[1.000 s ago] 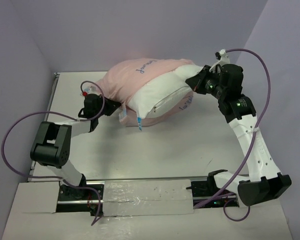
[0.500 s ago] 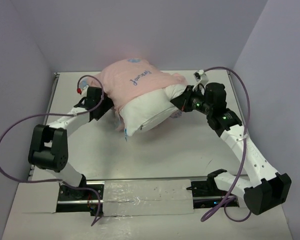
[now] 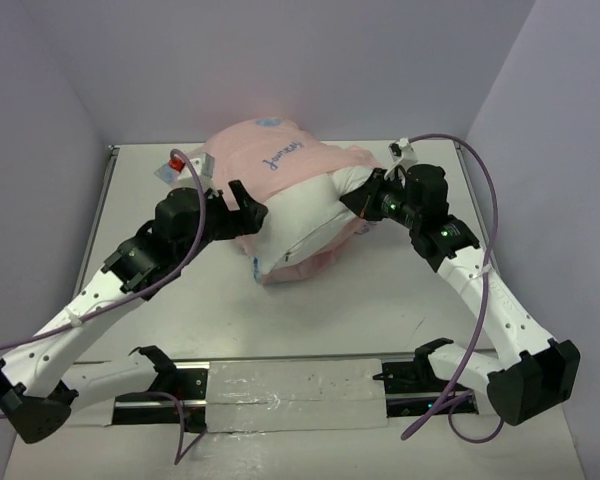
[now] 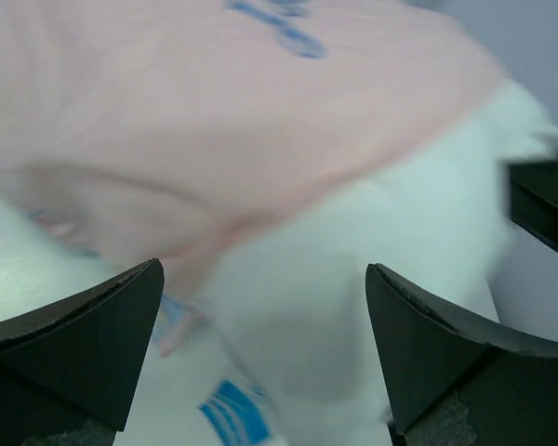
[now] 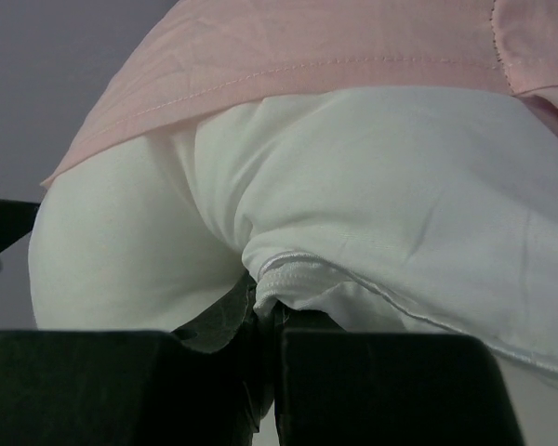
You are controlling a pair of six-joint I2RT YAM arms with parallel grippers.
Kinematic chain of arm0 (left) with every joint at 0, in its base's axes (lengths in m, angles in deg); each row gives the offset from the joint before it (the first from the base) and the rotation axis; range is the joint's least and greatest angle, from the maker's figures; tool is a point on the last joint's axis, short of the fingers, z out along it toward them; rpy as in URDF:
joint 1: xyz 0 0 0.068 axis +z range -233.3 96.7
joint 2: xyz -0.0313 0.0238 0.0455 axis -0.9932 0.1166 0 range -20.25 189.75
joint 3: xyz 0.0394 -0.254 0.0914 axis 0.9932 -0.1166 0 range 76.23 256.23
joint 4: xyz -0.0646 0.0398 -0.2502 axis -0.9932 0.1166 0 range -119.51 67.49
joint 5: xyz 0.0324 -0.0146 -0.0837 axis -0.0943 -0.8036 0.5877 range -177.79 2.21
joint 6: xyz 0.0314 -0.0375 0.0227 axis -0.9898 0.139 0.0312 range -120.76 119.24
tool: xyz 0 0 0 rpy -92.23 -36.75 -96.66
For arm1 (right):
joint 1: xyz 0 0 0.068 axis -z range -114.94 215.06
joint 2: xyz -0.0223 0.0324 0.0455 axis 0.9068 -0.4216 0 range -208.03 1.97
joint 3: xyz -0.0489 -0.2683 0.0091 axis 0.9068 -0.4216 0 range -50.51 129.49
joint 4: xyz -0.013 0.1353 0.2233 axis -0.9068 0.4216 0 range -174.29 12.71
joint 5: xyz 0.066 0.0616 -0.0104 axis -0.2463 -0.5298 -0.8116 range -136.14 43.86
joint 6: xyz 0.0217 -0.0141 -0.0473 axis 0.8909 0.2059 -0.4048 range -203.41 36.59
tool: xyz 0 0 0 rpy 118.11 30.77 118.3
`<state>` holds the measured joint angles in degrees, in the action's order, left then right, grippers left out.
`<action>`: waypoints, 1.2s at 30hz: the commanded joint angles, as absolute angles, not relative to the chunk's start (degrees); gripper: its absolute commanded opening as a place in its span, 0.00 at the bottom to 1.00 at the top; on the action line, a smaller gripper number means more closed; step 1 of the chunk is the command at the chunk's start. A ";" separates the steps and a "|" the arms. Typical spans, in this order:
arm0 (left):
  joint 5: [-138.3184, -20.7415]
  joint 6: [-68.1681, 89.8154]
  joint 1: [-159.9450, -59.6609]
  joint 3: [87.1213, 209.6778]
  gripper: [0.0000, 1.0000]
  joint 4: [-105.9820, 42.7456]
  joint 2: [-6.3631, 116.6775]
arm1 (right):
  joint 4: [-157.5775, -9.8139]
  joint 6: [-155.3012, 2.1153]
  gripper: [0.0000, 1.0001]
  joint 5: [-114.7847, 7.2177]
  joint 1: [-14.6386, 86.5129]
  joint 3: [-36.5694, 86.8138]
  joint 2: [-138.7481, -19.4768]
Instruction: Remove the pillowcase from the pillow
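Note:
The pale pink pillowcase (image 3: 270,160) with blue marks covers the far part of the plump white pillow (image 3: 305,215), whose near end sticks out bare. My left gripper (image 3: 244,206) is open at the pillow's left side, by the pink hem. In the left wrist view its fingers (image 4: 84,339) stand wide apart around nothing, facing the pillowcase (image 4: 214,121), the pillow (image 4: 391,232) and a blue tag (image 4: 231,413). My right gripper (image 3: 356,200) is shut on the pillow's right corner. The right wrist view shows its jaws (image 5: 272,307) pinching the seam of the pillow (image 5: 400,204) under the pillowcase (image 5: 307,46).
Both lie on a white table (image 3: 380,290) walled in purple on three sides. A metal rail with taped padding (image 3: 290,385) runs along the near edge between the arm bases. Purple cables (image 3: 500,200) loop off both arms.
My left gripper has opened and risen at the pillow's left side. The right gripper pulled the pillow corner leftward and nearer, then held still.

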<state>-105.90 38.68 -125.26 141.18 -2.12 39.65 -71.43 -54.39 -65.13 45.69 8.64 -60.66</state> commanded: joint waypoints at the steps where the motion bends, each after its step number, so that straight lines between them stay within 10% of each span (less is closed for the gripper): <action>1: -94.48 27.22 -131.36 145.57 0.99 -9.91 39.86 | -77.87 -52.82 0.00 -65.83 44.24 9.69 -61.49; 8: -107.62 16.83 -147.53 155.84 0.99 -6.33 50.75 | -77.17 -50.63 0.00 -65.21 42.30 9.96 -61.14; 23: -141.57 6.98 -149.22 156.65 0.99 -6.22 70.28 | -75.59 -46.67 0.00 -75.85 41.69 12.42 -58.85; 25: -143.59 7.06 -149.22 157.61 0.76 -5.70 73.43 | -76.47 -46.23 0.00 -79.09 41.69 12.68 -58.76; 26: -145.95 7.15 -149.22 157.88 0.13 -5.96 74.57 | -76.82 -46.32 0.00 -80.15 41.69 12.77 -58.76; 27: -149.02 8.81 -149.13 158.05 0.00 -6.66 74.85 | -77.26 -46.32 0.00 -81.98 41.69 12.86 -59.20; 31: -160.02 11.11 -149.05 157.80 0.00 -12.25 72.05 | -72.01 -53.31 0.05 -83.76 41.69 17.14 -61.65; 36: -157.58 8.65 -147.38 150.07 0.00 -22.29 58.08 | -62.07 -62.91 0.58 -77.71 42.04 22.34 -60.53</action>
<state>-149.44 9.96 -151.14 152.59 -14.60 66.93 -64.87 -55.29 -76.29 42.41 16.73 -63.94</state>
